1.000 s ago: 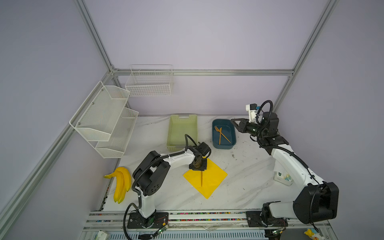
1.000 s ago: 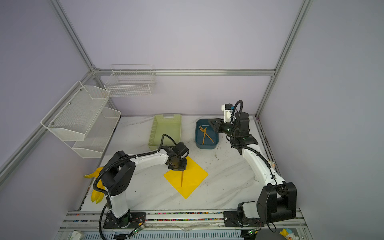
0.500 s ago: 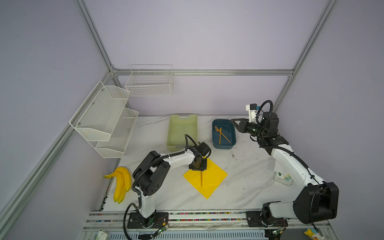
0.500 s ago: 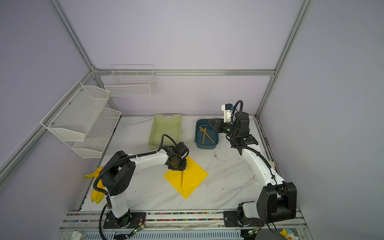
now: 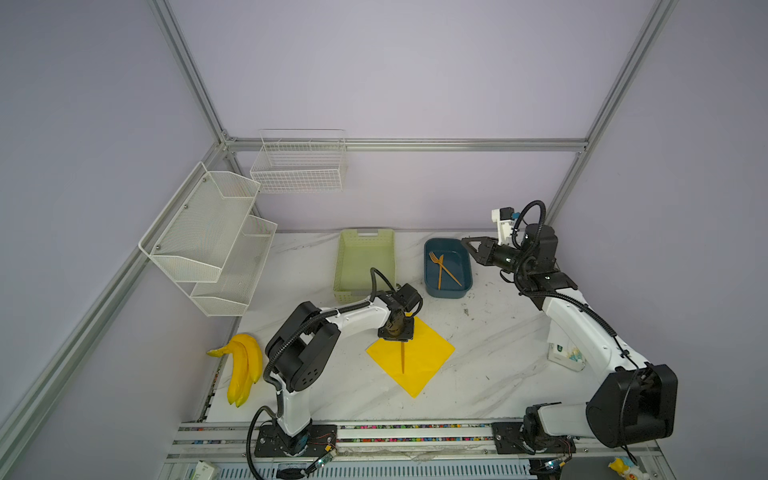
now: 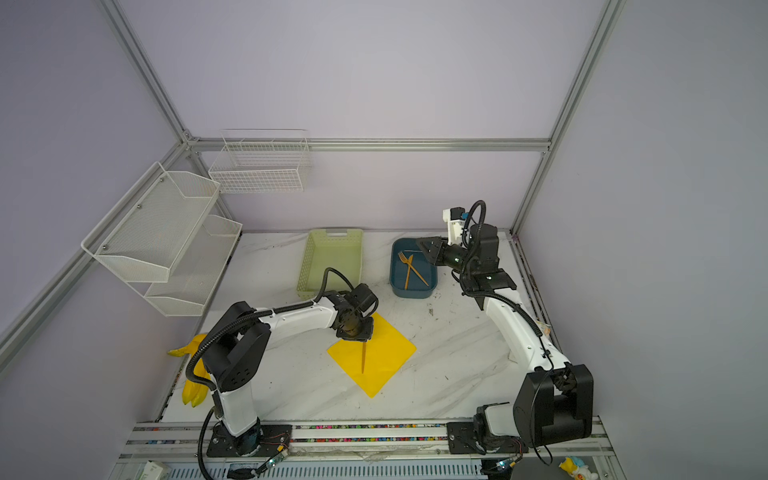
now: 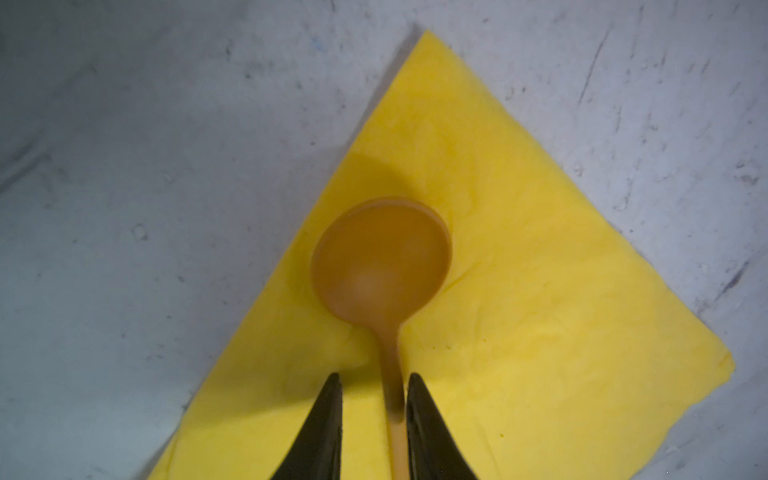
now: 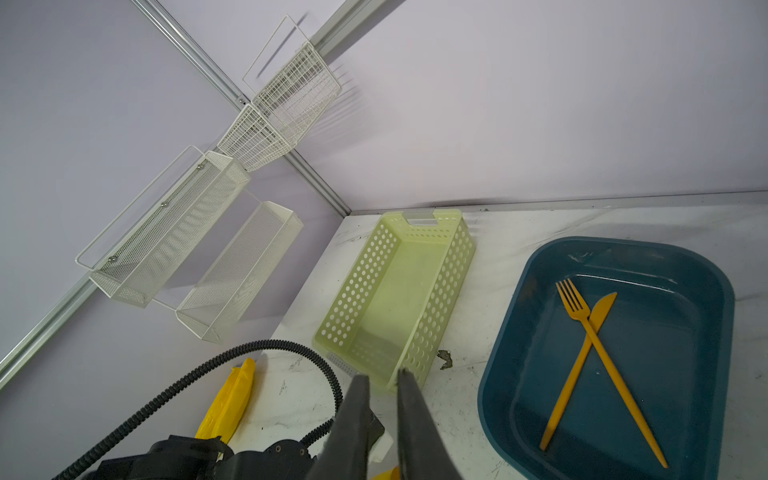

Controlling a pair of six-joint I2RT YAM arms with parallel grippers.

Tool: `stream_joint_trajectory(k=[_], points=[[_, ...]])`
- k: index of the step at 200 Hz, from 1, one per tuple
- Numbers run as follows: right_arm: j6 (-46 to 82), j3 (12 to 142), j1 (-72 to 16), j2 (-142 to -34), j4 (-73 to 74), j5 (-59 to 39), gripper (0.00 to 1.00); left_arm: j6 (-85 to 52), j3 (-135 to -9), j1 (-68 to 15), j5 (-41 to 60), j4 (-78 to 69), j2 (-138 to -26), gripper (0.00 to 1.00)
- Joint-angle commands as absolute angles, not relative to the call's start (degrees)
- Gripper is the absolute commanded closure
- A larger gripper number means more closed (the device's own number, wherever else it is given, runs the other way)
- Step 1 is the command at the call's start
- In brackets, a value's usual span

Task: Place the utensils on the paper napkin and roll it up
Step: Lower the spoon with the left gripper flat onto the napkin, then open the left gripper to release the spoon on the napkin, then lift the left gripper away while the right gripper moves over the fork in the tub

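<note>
Where the counter (image 5: 498,374) meets its front rail: the bases of both arms, left and right.
Bananas (image 5: 243,368): yellow bunch at the near left edge of the counter, beside the left arm's base.
Napkin (image 5: 424,353): yellow square, flat on the counter near its middle, turned corner-on like a diamond.
Spoon (image 7: 380,266): orange-tan, lying on the napkin. The round bowl is toward the far corner. In both top views only the handle (image 5: 402,357) shows, running toward the front.
Left jaws: pointing down over the far part of the napkin. The black fingers (image 7: 320,436) stand either side of the spoon's handle. One is just beside it; a strip of napkin shows between it and the other. They are parted wider than the handle and do not clamp it.
White packet (image 5: 567,357): small, on the right of the counter, partly behind the right arm.
Green basket (image 5: 341,270): pale, perforated, toward the back of the counter.
Blue tub (image 5: 446,294): dark blue, near the basket's right side but apart from it.
Fork (image 8: 625,395) and knife (image 8: 566,395): orange-tan, crossed in the tub.
Right jaws: held above the tub's far right corner, aimed leftward. The fingers (image 8: 349,424) are parted by a narrow gap with nothing between them.
Mesh shelf (image 5: 208,232): white, two tiers, on the left wall.
Wire basket (image 5: 299,166): white, on the back wall.
</note>
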State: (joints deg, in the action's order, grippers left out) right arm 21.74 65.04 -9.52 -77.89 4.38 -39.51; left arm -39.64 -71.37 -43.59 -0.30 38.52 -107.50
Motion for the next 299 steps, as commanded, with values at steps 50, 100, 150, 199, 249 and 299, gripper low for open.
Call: stream_joint_trajectory(k=[50, 100, 150, 199, 249, 299], points=[[20.97, 67.20, -9.31, -76.31, 4.47, -40.17, 0.82, -38.49, -76.09, -43.83, -1.41, 38.95, -106.87, 0.75], [21.08, 67.29, -9.23, -76.35, 4.40, -40.17, 0.82, -38.12, -76.44, -43.86, -1.66, 39.43, -106.38, 0.73], [20.83, 67.69, -9.32, -77.15, 3.76, -39.44, 0.82, -37.07, -78.22, -43.85, -2.76, 41.68, -103.18, 0.69], [18.81, 69.34, -9.55, -80.49, -0.61, -34.07, 0.83, -34.56, -79.21, -42.98, -3.78, 43.27, -97.72, 0.69], [18.35, 73.01, -13.53, -86.87, -4.80, -27.54, 0.83, -30.53, -77.83, -38.00, -1.11, 43.31, -91.42, 0.68], [12.16, 82.87, -16.74, -97.43, -14.97, -19.49, 0.83, -24.07, -76.88, -29.09, 4.63, 43.31, -86.52, 0.65]])
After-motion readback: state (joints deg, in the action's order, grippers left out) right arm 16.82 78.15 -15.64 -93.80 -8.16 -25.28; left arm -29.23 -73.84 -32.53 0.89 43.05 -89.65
